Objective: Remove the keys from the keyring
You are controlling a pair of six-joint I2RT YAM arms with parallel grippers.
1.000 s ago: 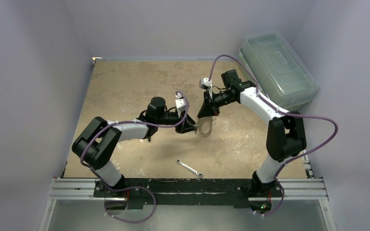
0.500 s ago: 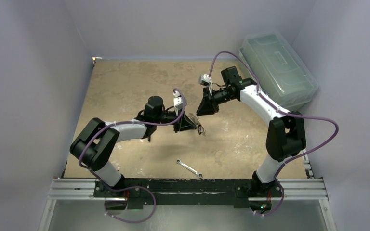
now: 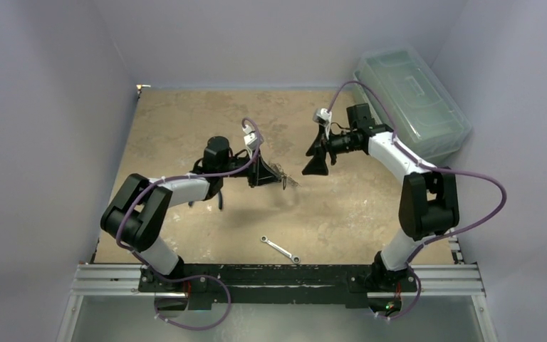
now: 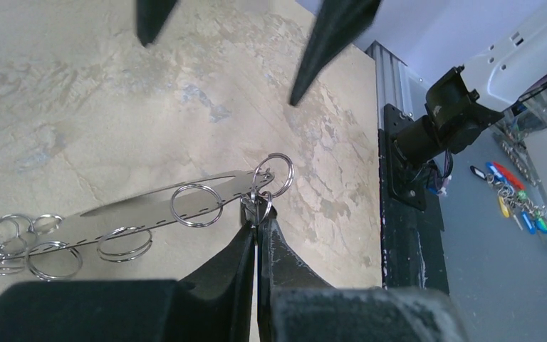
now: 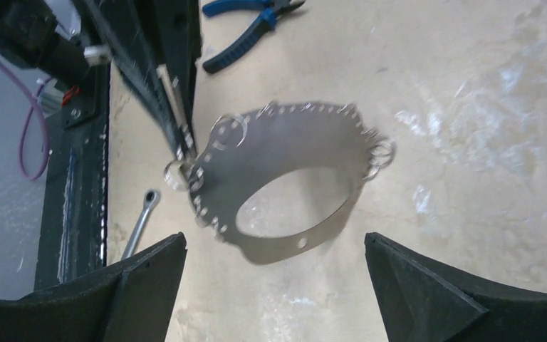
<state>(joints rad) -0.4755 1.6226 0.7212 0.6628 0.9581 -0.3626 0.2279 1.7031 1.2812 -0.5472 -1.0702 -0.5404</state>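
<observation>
The keyring is a wide oval metal band with holes along its edge, hanging in the air above the table. In the left wrist view the keyring shows edge-on. Small silvery split rings hang along it. I cannot pick out the keys among them. My left gripper is shut on a small ring at the band's end and holds the whole keyring up. My right gripper stands wide open just in front of the band, apart from it. From above, the right gripper faces the left gripper.
A slim silver wrench lies on the table near the front edge. Blue-handled pliers lie beyond the keyring in the right wrist view. A clear plastic box sits at the back right. The black base rail borders the table.
My right gripper has let go of the keyring, opened wide and drawn back to the right. The left gripper has shut on the keyring and carried it left and further back.
</observation>
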